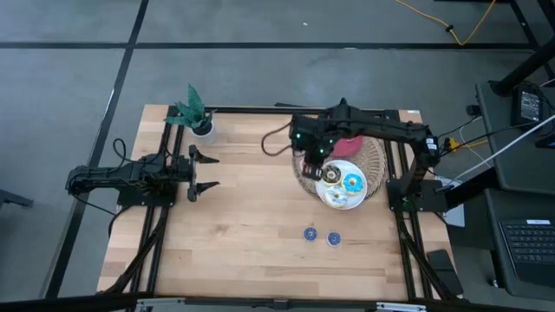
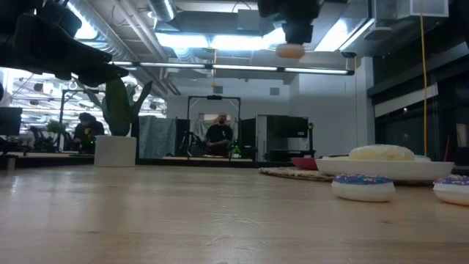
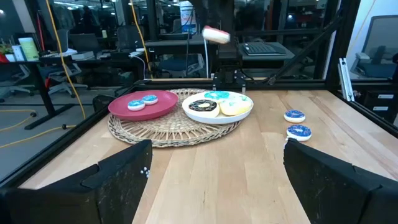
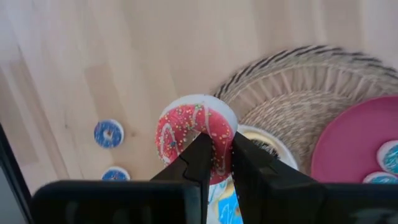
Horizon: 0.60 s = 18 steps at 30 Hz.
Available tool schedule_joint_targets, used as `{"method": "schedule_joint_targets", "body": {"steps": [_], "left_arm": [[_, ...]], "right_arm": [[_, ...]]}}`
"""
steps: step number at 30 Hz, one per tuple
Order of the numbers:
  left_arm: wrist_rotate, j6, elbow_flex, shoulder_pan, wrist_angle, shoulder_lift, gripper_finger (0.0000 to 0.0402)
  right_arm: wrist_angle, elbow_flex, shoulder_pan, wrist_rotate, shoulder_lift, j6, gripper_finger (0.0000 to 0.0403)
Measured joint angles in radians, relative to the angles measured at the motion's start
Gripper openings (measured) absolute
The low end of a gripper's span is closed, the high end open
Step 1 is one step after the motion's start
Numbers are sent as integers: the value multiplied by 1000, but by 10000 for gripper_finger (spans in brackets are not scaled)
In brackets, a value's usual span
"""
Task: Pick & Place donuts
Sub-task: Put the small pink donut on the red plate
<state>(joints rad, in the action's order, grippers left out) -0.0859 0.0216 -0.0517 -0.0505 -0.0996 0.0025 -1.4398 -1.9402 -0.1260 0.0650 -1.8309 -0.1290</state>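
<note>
My right gripper (image 1: 314, 165) hangs high over the wicker mat's (image 1: 375, 165) left edge, shut on a small red-pink donut (image 4: 194, 132). The white plate (image 1: 345, 204) holds a chocolate donut (image 3: 202, 106), a blue-iced one (image 3: 217, 95) and a white-iced one (image 3: 236, 106). On the red plate (image 3: 163, 107) lie two small blue donuts (image 3: 135, 105). Two more small blue donuts (image 1: 310, 233) rest flat on the bare table near the front. My left gripper (image 1: 204, 171) waits open at the table's left, level, touching nothing. My right gripper pinches the red-pink donut's ring (image 4: 217, 157) between its two fingers, which come from above and point steeply down. The donut is lifted well clear of the plates and the table, its sprinkled face (image 4: 186, 127) tilted toward the wrist camera.
A white pot with a green plant (image 1: 199, 124) stands at the table's far left corner. Black frame rails run along both sides of the table. Bare wood lies between the left gripper and the mat.
</note>
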Motion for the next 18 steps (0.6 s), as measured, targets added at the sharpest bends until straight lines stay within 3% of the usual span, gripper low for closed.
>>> {"method": "schedule_joint_targets", "body": {"steps": [18], "left_arm": [[0,0,0,0,0,0,354]], "right_arm": [[160,-28,-209,-1,-13,-52,58]]}}
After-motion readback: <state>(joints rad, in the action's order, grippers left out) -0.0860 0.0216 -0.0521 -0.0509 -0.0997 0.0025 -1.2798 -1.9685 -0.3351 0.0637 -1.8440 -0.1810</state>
